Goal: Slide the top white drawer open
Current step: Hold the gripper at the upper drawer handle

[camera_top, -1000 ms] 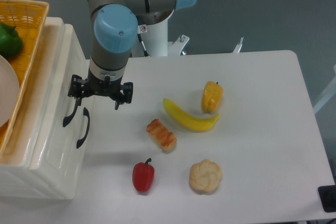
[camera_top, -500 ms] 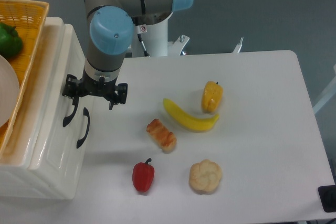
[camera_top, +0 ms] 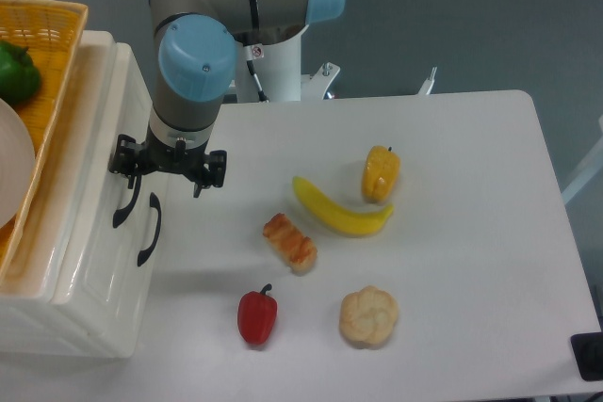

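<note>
The cream-white cabinet stands at the table's left edge, seen from above. The top white drawer (camera_top: 96, 240) looks closed, flush with the front. Its curved black handle (camera_top: 123, 209) lies just left of the lower drawer's handle (camera_top: 149, 231). My gripper (camera_top: 162, 176) points down right in front of the cabinet face, open. Its left finger (camera_top: 129, 168) hangs over the upper end of the top handle and hides it. The right finger (camera_top: 201, 176) is over the table. Nothing is held.
An orange wicker basket (camera_top: 58, 44) with a green pepper (camera_top: 17, 72) and a white plate sits on the cabinet. On the table lie a banana (camera_top: 339, 212), a yellow pepper (camera_top: 381, 173), a pastry (camera_top: 289, 243), a red pepper (camera_top: 256, 315) and a bun (camera_top: 368, 316).
The gripper has shifted left toward the cabinet front, bringing its left finger over the top handle. The drawer has not moved.
</note>
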`<move>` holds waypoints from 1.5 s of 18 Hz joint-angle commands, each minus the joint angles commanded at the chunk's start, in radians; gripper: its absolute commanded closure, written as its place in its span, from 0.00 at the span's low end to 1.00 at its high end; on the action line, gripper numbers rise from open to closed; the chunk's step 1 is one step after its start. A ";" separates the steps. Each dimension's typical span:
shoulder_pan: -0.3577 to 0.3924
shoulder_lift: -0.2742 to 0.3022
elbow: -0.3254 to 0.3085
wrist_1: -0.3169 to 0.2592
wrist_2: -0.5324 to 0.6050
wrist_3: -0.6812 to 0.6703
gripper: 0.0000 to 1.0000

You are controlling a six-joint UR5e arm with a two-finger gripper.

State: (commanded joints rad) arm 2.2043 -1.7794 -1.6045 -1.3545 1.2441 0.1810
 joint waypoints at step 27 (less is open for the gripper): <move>-0.006 -0.021 0.014 0.009 0.057 0.000 0.00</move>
State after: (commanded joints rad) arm 2.1982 -1.8009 -1.5908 -1.3453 1.3008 0.1810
